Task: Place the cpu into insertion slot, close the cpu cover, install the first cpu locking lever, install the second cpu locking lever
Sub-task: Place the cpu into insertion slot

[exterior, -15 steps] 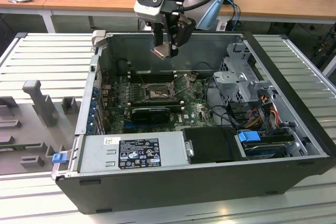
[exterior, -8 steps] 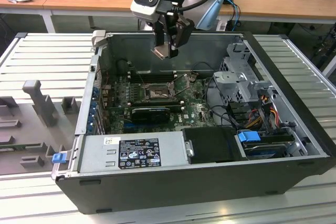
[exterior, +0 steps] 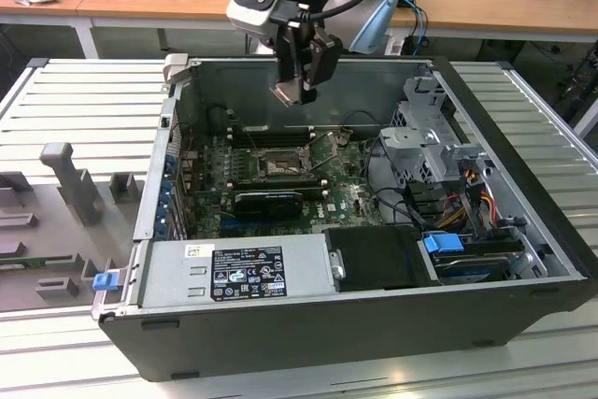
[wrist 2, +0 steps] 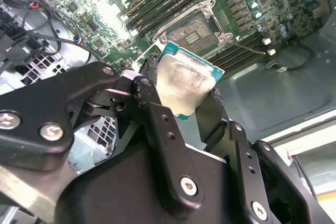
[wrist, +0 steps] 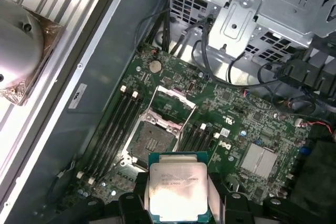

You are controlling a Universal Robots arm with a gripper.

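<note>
Gripper (exterior: 297, 91) jaws clamped on the cpu (wrist: 177, 190), held raised over the computer case (exterior: 327, 335), apart from the exposed insertion slot (exterior: 278, 166) at six o'clock in the exterior view.

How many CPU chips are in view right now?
1. The small flat square silver-faced cpu is clamped in the black gripper, up above the metal-rimmed insertion slot, whose dark centre looks empty. Others could be hidden.

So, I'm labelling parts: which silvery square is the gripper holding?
The cpu, green-edged, held in the gripper above the board; the other silvery square sits fixed on it.
</note>
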